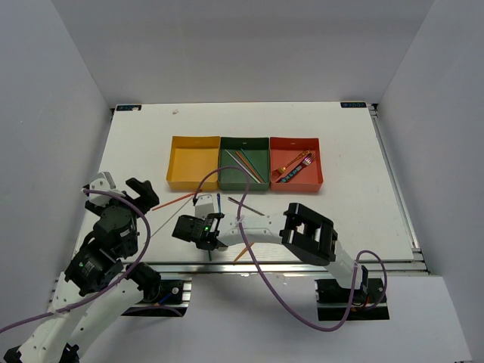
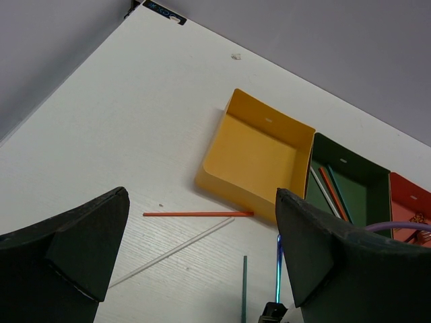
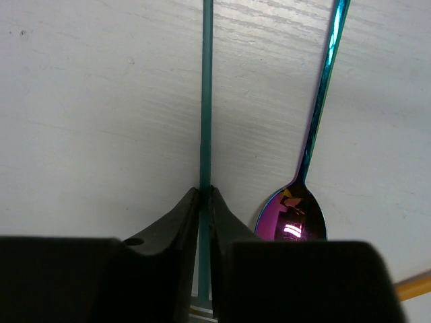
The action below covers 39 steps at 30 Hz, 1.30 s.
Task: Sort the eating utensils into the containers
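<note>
My right gripper is shut on a green chopstick lying on the white table, near its front edge. A purple-blue spoon lies just right of it, untouched. My left gripper is open and empty above the table. Below it lie a red chopstick, a white chopstick, the green chopstick and the spoon's blue handle. The yellow tray looks empty. The green tray holds several chopsticks. The red tray holds a gold fork and another utensil.
A dark chopstick lies in front of the green tray. An orange chopstick lies by the right arm's forearm; its end shows in the right wrist view. A purple cable loops over the green tray's front.
</note>
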Tool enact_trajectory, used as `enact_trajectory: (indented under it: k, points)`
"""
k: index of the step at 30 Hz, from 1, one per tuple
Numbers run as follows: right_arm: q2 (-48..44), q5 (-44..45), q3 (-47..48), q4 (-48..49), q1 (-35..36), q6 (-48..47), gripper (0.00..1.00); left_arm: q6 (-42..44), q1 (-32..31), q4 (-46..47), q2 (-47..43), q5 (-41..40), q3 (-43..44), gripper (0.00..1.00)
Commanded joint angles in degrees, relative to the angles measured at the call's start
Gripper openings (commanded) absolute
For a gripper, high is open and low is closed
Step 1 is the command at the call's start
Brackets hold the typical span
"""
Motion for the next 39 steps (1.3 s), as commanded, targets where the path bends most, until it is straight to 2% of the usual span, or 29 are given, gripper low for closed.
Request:
enact_trajectory:
  k: [1,2,5,10,14,17,18,20,22,24,25,31,38,39]
  points:
    - [1.76,-1.07,0.89,0.49,0.23,0.78,0.11,0.52,0.15,-0.02,0.0,0.01,-0.1,0.98]
    - [1.94,-1.07,0.89,0.49,0.23,1.13,0.06,0.52,0.24,-0.02,0.0,0.01,-0.1,0.98]
    - [2.29,-1.16,0.81,0.84,0.14,1.39,0.0,0.43,0.15,-0.11,-0.18,-0.17,-0.1,0.98]
    - [-0.77,-3.34,0.99,3.02,0.06,-0.71,0.0,0.25,0.15,-0.46,-0.44,-0.87,0.07,0.98]
    - [-9.82,-4.06,-2.96,9.53,-0.55,-6.41,0.0,-0.18,0.15,-0.72,-0.97,-1.57,0.16,0.98]
    - [-18.17,-9.05,-8.93,15.93,-5.01,-16.33,0.0,-0.89,0.15,-1.25,-0.01,-1.84,0.69,0.98]
    - [-21.23,-11.94,-10.43,20.13,-6.96,-23.67,0.0,-1.24,0.15,-1.86,1.3,-2.01,0.95,0.98]
    - [-23.01,-21.87,-11.93,21.14,-13.7,-31.26,0.0,-1.77,0.15,-2.3,3.41,-2.45,1.48,0.98]
    - [-23.02,-28.98,-11.76,20.71,-20.38,-42.22,0.0,-4.3,0.15,-4.84,7.98,-3.33,3.14,0.98]
    - [-21.1,-34.61,-7.56,16.25,-24.01,-49.02,0.0,-5.19,0.15,-5.81,12.45,-1.67,3.94,0.98]
    - [-20.39,-34.82,-6.06,15.0,-26.46,-56.28,0.0,-6.85,0.15,-6.17,13.78,0.34,4.38,0.98]
    - [-13.54,-34.56,3.26,7.35,-33.06,-76.71,0.0,-12.48,0.15,-7.75,22.65,7.91,6.66,0.98]
    - [-7.21,-36.23,7.66,7.44,-39.32,-80.78,0.0,-15.3,0.15,-8.98,27.06,10.73,6.05,0.98]
    - [-6.77,-35.79,8.18,7.08,-39.67,-80.35,0.16,-15.65,0.15,-8.98,27.42,10.64,5.7,0.98]
